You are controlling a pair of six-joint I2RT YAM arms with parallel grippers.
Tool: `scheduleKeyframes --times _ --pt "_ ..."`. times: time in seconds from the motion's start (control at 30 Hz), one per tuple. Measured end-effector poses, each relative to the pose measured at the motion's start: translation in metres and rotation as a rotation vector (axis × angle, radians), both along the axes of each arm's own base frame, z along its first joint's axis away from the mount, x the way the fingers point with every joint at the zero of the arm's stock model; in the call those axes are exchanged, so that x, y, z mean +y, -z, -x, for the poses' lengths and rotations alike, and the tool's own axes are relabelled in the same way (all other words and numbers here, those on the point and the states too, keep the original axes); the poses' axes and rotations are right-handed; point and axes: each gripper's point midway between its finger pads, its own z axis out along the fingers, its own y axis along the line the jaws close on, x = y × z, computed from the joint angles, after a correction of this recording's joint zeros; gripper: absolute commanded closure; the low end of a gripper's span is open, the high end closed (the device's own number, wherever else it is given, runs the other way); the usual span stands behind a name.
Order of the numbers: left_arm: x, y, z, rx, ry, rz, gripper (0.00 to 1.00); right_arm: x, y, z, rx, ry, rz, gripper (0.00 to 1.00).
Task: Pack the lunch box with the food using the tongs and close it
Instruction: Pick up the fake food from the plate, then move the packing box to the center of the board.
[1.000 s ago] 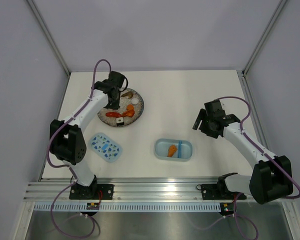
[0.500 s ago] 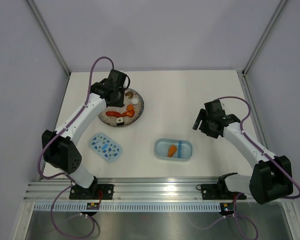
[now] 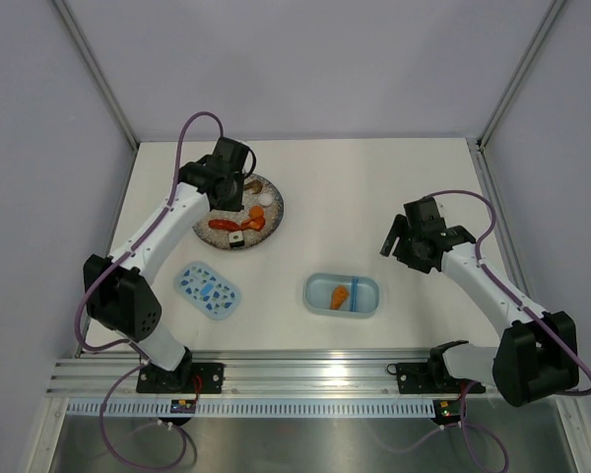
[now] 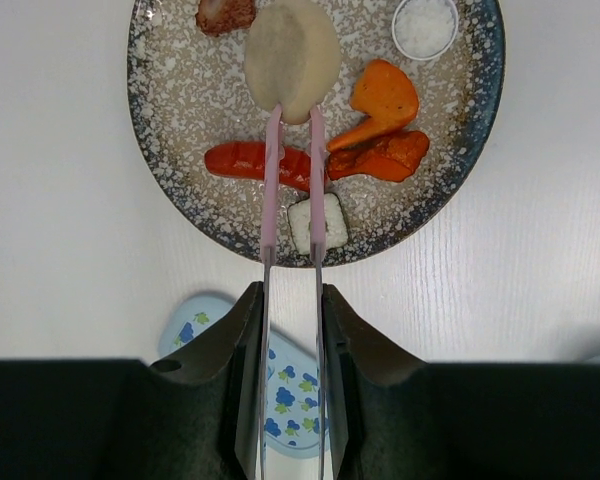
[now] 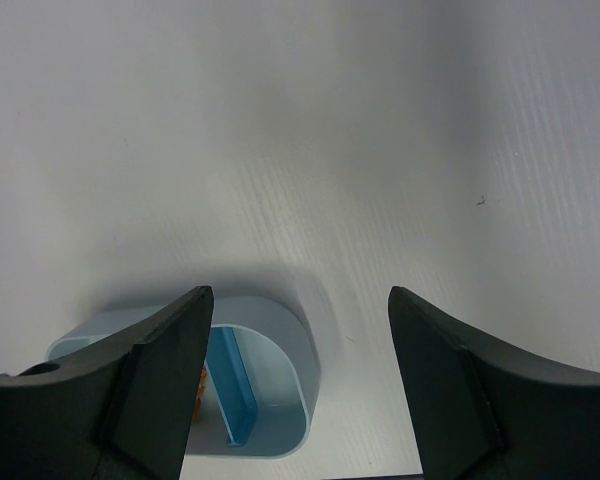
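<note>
Left hand: clamped on tongs, tips touching the beige food piece near the plate middle. Right hand: fingers apart, above bare desk just beyond the lunch box. Lid: near-left, well apart.

White table: plate, lid, lunch box

Ahead of my left claw I see a plate with a speckled, stone-like glaze and smooth pink plastic tongs. Under my right claw, the box looks like translucent glossy plastic, and the table is matt and finely grained.
</note>
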Motion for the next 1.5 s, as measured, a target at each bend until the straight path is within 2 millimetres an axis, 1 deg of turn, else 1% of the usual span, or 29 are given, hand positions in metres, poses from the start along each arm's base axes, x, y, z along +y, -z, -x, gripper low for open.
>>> scheduleKeyframes --times 0.1,0.27,0.37,0.5,0.6,0.73,0.8,0.93,1.03,1.13,1.23,1.3,1.37,1.43,1.5 --pt "0.0 0.0 0.001 0.003 0.002 0.0 0.83 -0.002 0.0 0.005 0.013 0.0 0.006 0.21" --pt "0.0 -0.007 0.005 -0.013 0.007 0.013 0.83 -0.005 -0.003 0.026 0.034 -0.012 -0.003 0.21" --pt "-0.001 -0.013 0.009 -0.023 0.016 0.032 0.82 -0.001 -0.003 0.042 0.052 -0.024 -0.044 0.23" --pt "-0.003 -0.017 0.011 -0.028 0.027 0.051 0.82 0.008 0.002 0.06 0.1 -0.033 -0.1 0.23" --pt "-0.005 -0.017 0.012 -0.023 0.034 0.059 0.82 0.021 0.004 0.076 0.129 -0.063 -0.123 0.23" --pt "-0.005 -0.022 0.014 -0.021 0.037 0.063 0.82 0.045 0.003 0.098 0.161 -0.12 -0.146 0.23" --pt "-0.005 -0.025 0.014 -0.025 0.038 0.065 0.82 0.06 0.001 0.112 0.167 -0.172 -0.156 0.22" --pt "-0.005 -0.03 0.014 -0.031 0.04 0.065 0.81 0.08 0.001 0.14 0.202 -0.251 -0.152 0.21" --pt "-0.005 -0.033 0.014 -0.035 0.042 0.064 0.81 0.088 0.008 0.162 0.256 -0.284 -0.123 0.21" --pt "-0.005 -0.037 0.013 -0.043 0.046 0.065 0.81 0.093 0.023 0.175 0.313 -0.285 -0.088 0.21" --pt "-0.005 -0.041 0.012 -0.053 0.048 0.067 0.81 0.093 0.046 0.181 0.383 -0.278 -0.021 0.2" --pt "-0.005 -0.042 0.011 -0.056 0.05 0.066 0.81 0.092 0.06 0.179 0.411 -0.266 0.039 0.2" --pt "-0.005 -0.042 0.011 -0.055 0.053 0.064 0.81 0.089 0.07 0.174 0.427 -0.25 0.102 0.2" --pt "-0.005 -0.042 0.011 -0.055 0.054 0.062 0.81 0.089 0.076 0.165 0.429 -0.24 0.15 0.21" --pt "-0.005 -0.042 0.011 -0.056 0.053 0.06 0.81 0.092 0.078 0.149 0.422 -0.229 0.171 0.21"
